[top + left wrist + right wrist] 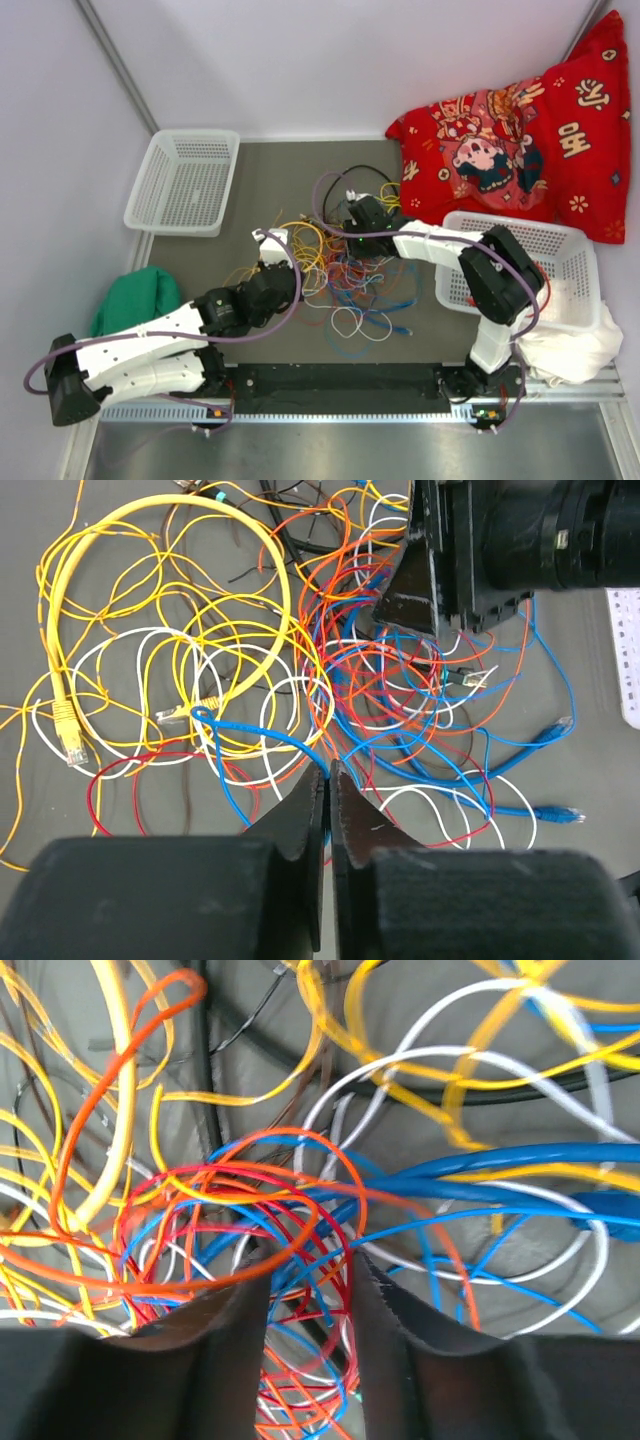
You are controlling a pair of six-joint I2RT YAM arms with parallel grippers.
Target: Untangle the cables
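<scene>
Cables [335, 275] lie in one tangled heap at the middle of the grey mat [270, 170], between the two arms. Thin yellow, orange, red, blue and white strands loop over each other, with black ones at the far side. A thick yellow cable [52, 650] (its plug end [66, 732] flat on the mat) forms a wide loop at the left of the heap. The left gripper [327, 770] is at the heap's near-left edge, fingers all but together. A blue strand [260, 735] runs up to the tips; whether it is pinched cannot be told. The right gripper [308, 1280] sits at the heap's far side with fingers [225, 1360] parted. Red, blue and orange strands lie in the gap, none clamped.
</scene>
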